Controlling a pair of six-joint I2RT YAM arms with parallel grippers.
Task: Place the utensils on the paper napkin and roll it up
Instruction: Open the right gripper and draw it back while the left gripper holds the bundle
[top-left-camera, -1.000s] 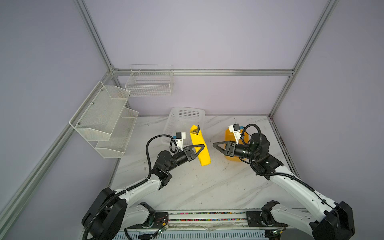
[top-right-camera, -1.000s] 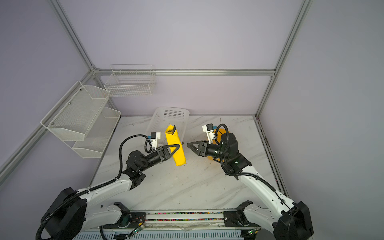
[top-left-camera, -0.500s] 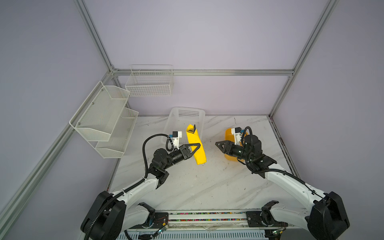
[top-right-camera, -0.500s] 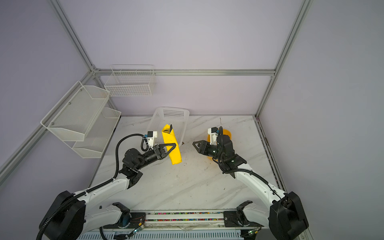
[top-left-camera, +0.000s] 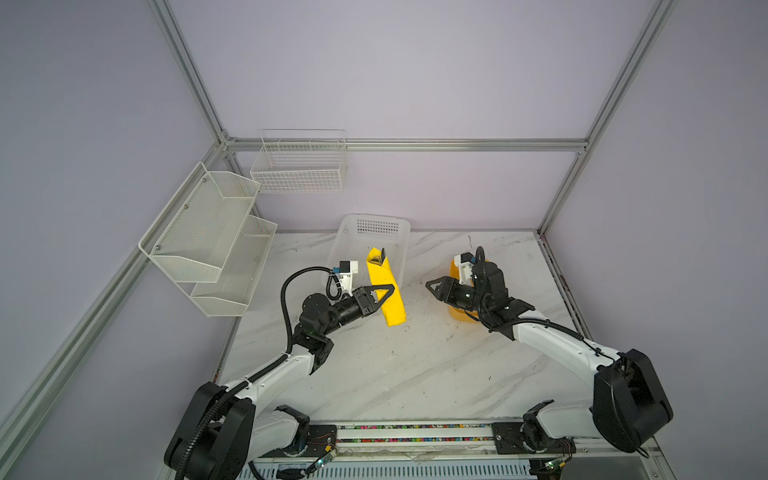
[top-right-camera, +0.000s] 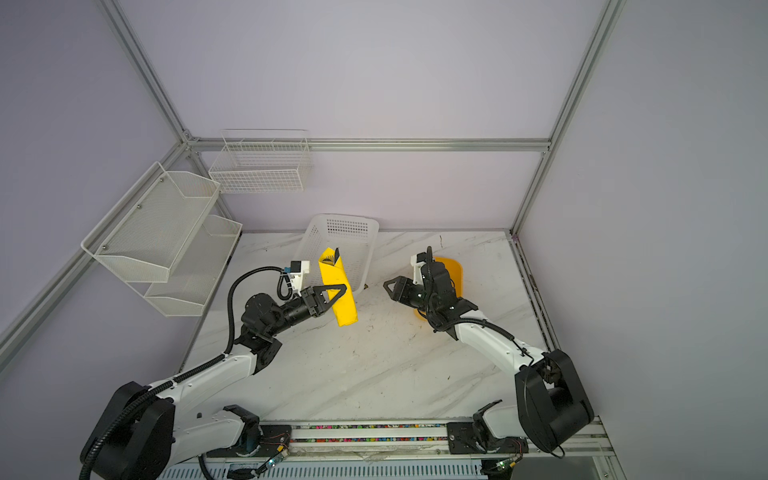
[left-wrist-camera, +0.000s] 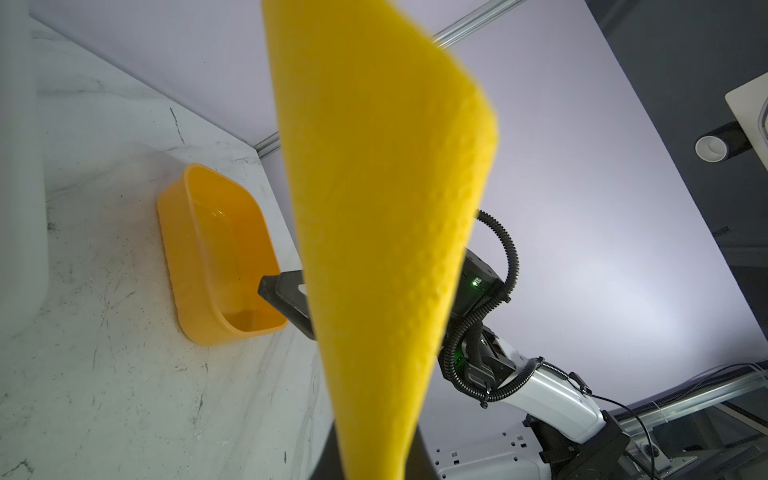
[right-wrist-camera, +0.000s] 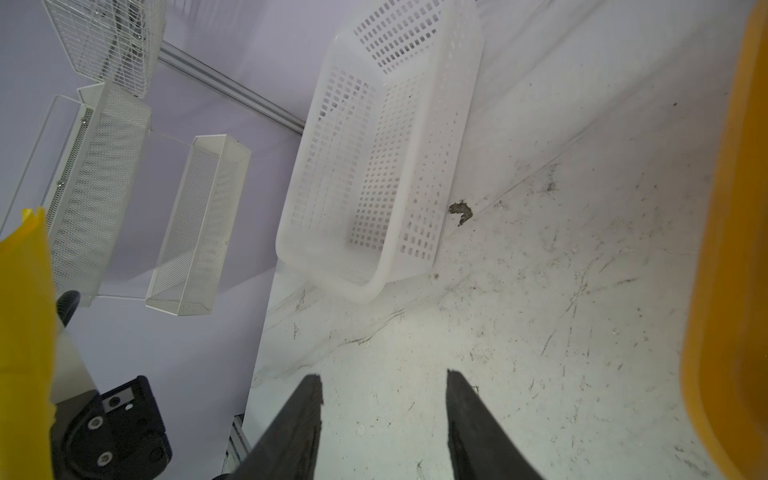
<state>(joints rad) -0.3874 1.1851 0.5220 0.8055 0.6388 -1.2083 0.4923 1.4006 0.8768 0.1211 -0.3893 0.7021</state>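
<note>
Napkin: the napkin (top-left-camera: 384, 293) is already a tight yellow roll. It sits just left of centre in both top views, slanted, with its upper end in front of the basket (top-left-camera: 376, 227).
Utensils: dark ends of the utensils (top-left-camera: 377, 260) show in the mouth at the roll's upper end. They are too small to tell which pieces they are, and no loose piece is seen on the worktop (top-left-camera: 415, 374).
Left tool: the left tool (top-left-camera: 390, 288) is clamped across the napkin about midway along it. In the left wrist view the yellow roll fills the middle of the frame, and it looks lifted clear of the worktop.
Right tool: the right tool (right-wrist-camera: 382, 380) is right of centre in the top views, in front of the tub (left-wrist-camera: 187, 299). Its jaws are apart with nothing between them. It points toward the roll but is well apart from it.
Done: placing the utensils and rolling the napkin both look finished.
Left: at most, setting the roll down and letting go. The task names no spot for it, so this is a guess.
Risk: nothing binds the roll, so its loose edge could unwind once the left tool releases it.
</note>
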